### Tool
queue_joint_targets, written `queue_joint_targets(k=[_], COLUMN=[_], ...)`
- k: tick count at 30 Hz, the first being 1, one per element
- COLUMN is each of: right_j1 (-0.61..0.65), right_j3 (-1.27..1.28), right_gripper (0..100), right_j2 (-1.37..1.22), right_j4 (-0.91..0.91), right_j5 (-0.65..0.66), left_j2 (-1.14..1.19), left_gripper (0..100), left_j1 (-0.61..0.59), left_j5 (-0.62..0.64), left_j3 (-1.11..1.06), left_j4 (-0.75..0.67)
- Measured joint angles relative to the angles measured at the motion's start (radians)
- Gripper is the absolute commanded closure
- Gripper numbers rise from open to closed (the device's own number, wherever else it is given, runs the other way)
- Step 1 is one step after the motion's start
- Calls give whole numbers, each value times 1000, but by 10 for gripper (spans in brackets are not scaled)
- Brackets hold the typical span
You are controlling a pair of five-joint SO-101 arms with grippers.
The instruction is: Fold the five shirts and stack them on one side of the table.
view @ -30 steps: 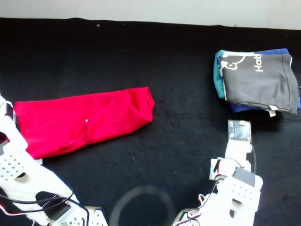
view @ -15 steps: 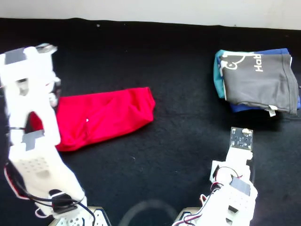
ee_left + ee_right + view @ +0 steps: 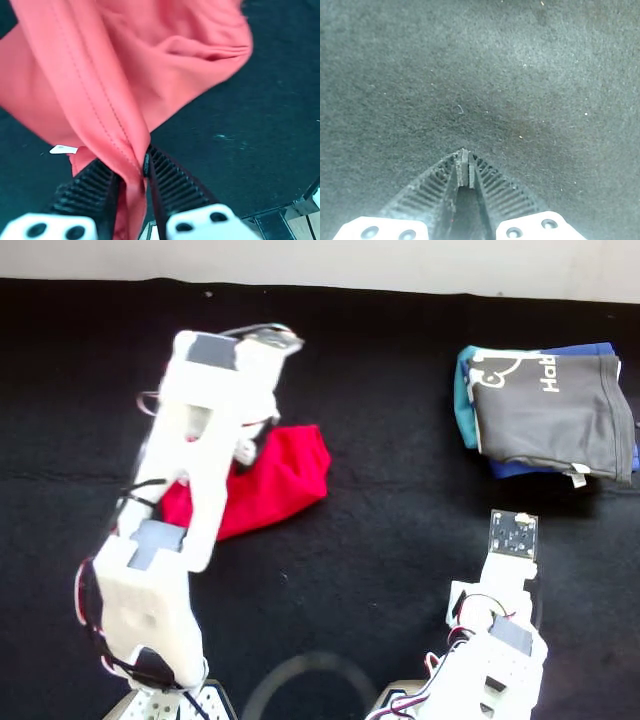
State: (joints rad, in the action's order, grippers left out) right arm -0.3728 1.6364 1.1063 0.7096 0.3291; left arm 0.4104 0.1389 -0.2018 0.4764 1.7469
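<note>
A red shirt lies near the table's middle, its left part lifted and carried over the rest. My left gripper is shut on a hemmed edge of the red shirt, and the cloth hangs away from its ribbed fingers. In the high view the left arm stretches over the shirt and hides the gripper. A stack of folded shirts, grey on top of blue and teal, sits at the far right. My right gripper is shut on nothing, just over the black cloth, with its arm at the front right.
The black table cloth covers the whole surface. A white wall edge runs along the back. A round dark ring shows at the front between the two arm bases.
The left arm has swung up and to the right, dragging the left end of the red shirt over itself, so the shirt now looks about half as long. The right arm has barely moved.
</note>
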Motion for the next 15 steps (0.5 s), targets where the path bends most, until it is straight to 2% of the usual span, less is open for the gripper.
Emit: queue_joint_targets(k=[15], right_j1=[0], right_j3=[5], right_gripper=[992], right_j2=[0], right_j4=[-12], right_j5=[0], left_j2=[48], left_gripper=[991], left_j1=[163], left_j5=[8], left_j3=[0], left_j4=[-160])
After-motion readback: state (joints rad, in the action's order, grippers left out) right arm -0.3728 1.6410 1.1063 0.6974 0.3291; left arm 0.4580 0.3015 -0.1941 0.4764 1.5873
